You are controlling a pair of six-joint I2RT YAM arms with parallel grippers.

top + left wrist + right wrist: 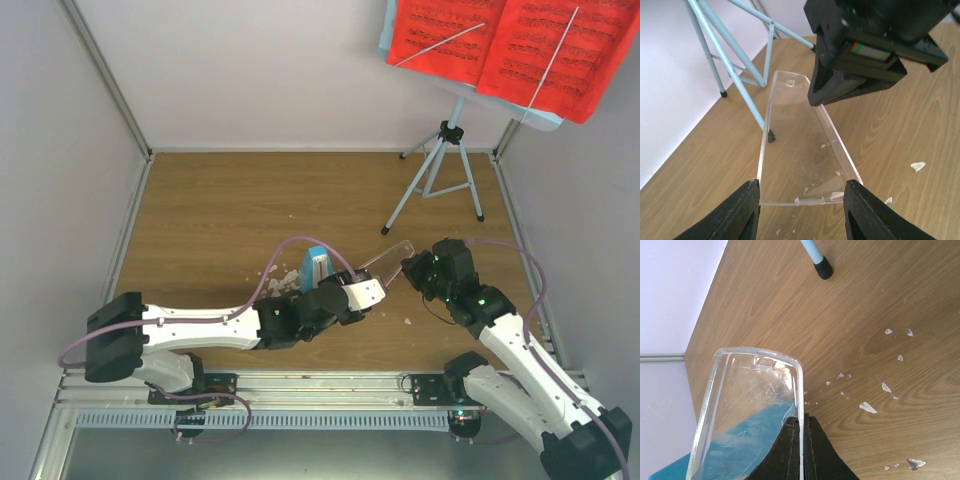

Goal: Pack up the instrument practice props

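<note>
The clear triangular piece hangs well above the wooden floor between both arms. My right gripper is shut on its thin side edge. My left gripper straddles the piece's wide end, one finger against each side edge. The small blue box stands by the left wrist and shows through the clear piece. The pale-blue music stand stands at the back right on its tripod legs, with the red sheet-music pages on its plate.
Small white scraps lie scattered on the floor, more of them next to the blue box. Pale walls with metal corner posts enclose the floor. One stand foot rests close to the clear piece.
</note>
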